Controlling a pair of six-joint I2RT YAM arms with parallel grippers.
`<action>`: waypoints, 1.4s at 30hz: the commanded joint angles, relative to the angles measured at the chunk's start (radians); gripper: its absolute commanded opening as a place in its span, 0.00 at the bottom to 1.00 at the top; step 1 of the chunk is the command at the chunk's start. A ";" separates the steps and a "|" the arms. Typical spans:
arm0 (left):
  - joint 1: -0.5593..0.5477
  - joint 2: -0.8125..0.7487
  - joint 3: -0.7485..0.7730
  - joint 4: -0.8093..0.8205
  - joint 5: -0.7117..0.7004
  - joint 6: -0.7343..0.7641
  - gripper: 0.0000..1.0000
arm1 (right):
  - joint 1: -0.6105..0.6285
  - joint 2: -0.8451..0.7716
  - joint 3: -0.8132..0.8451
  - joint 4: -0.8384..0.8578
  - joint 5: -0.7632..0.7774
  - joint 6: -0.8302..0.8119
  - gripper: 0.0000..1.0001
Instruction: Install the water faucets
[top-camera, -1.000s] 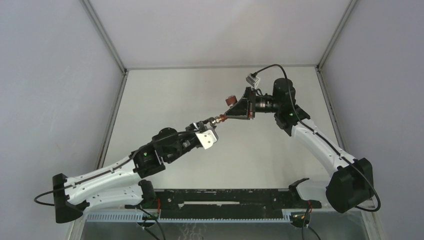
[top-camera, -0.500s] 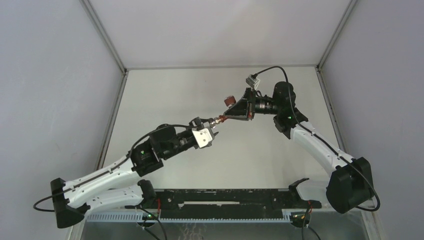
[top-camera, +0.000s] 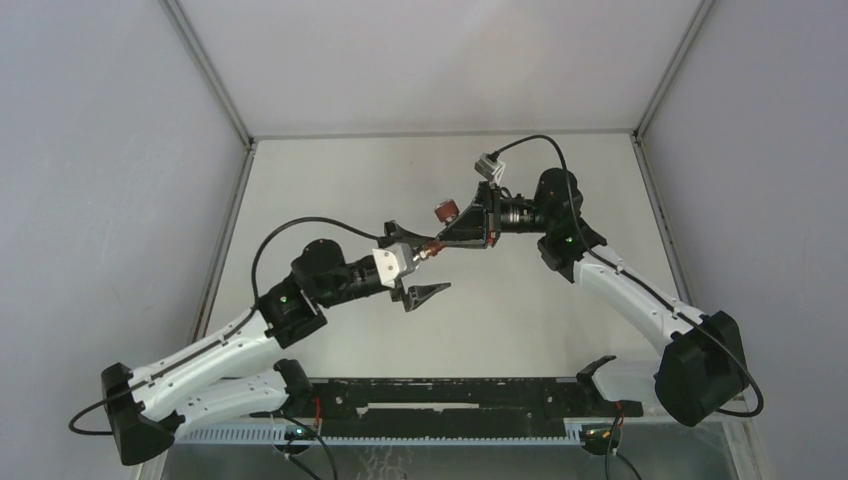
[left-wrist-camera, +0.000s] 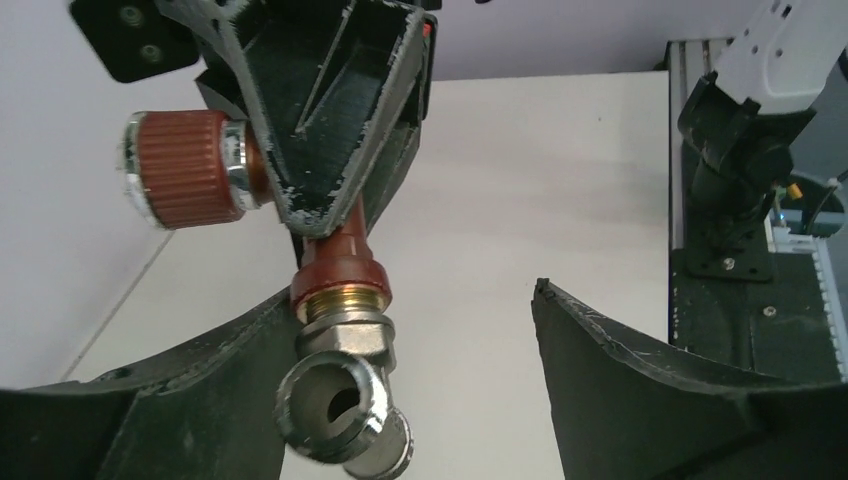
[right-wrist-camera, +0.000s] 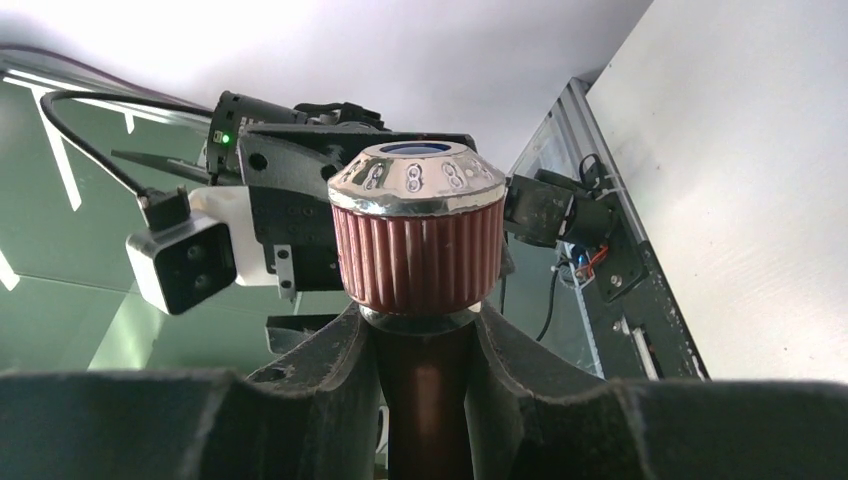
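Note:
In mid-air over the table, my right gripper (top-camera: 452, 234) is shut on the reddish-brown water faucet (left-wrist-camera: 340, 262), its fingers (right-wrist-camera: 330, 385) clamping the stem (right-wrist-camera: 425, 400) just under the ribbed knob (right-wrist-camera: 420, 235). A silvery metal fitting (left-wrist-camera: 338, 392) sits screwed on the faucet's lower end, brass thread showing above it. My left gripper (left-wrist-camera: 415, 300) is open around that fitting. The fitting lies close against the left finger (left-wrist-camera: 200, 400), and the other finger (left-wrist-camera: 620, 380) stands well apart. From above, the knob (top-camera: 441, 211) points up-left and my left gripper (top-camera: 430, 262) spreads wide beneath it.
A black rail (top-camera: 450, 400) runs along the near edge between the arm bases. Grey walls enclose the white table (top-camera: 350, 180) on three sides. The left arm's wrist camera (right-wrist-camera: 185, 260) hangs close in front of the right gripper.
My left gripper has opened wide and let go of the fitting, drawing back slightly. The right gripper has shifted a little left and toward the near edge, still holding the faucet.

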 joint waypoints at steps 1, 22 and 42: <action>0.027 -0.047 -0.013 0.081 0.056 -0.105 0.85 | -0.001 -0.006 0.023 0.051 0.013 0.007 0.00; 0.144 -0.145 -0.128 0.196 -0.010 -0.308 0.87 | -0.013 -0.022 -0.011 0.093 0.031 0.042 0.00; 0.145 -0.153 -0.139 0.236 0.001 -0.318 0.21 | -0.012 -0.011 -0.011 0.083 0.038 0.058 0.00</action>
